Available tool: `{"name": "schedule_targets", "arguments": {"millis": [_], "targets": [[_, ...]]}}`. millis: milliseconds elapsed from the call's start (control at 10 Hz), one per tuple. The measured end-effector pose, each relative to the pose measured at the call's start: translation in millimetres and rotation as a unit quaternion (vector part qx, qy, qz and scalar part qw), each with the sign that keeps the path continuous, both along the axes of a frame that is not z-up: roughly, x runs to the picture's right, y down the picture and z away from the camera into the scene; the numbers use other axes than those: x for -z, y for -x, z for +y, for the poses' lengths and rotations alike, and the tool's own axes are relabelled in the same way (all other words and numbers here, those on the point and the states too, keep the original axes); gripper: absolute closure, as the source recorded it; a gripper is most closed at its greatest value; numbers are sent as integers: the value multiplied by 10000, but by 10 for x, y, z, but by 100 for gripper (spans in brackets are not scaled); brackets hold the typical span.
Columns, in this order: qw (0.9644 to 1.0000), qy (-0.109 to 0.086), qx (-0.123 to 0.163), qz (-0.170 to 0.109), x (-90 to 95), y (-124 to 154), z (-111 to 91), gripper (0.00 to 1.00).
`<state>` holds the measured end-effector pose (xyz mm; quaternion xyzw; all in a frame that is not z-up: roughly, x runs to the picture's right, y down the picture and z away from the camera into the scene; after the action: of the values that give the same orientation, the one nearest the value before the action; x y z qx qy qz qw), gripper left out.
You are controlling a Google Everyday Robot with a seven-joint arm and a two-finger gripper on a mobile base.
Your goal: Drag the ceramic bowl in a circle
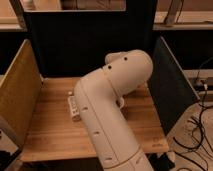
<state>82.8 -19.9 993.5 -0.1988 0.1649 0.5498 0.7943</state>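
Dark panels (75, 45) wall in a wooden table (50, 132). The white arm (112, 100) bends over it and fills the middle. Neither bowl nor gripper shows, so the bowl's place and heading and the jaws' state cannot be told.

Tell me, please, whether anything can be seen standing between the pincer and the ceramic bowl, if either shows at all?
That cannot be judged: neither the pincer nor a ceramic bowl is in view. The robot's bulky white arm fills the middle of the wooden table and hides whatever lies behind it.
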Motion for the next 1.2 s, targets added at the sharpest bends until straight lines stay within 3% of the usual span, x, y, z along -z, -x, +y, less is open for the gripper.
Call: {"name": "schedule_targets", "arguments": {"millis": [400,900,1000,1200], "targets": [[9984,454,-210,276,-218,-267,96,20],[9980,505,-236,296,-235,-289,116,20],[9980,504,-237,296,-235,-289,116,25],[9980,505,-236,295,-236,-288,118,47]]}}
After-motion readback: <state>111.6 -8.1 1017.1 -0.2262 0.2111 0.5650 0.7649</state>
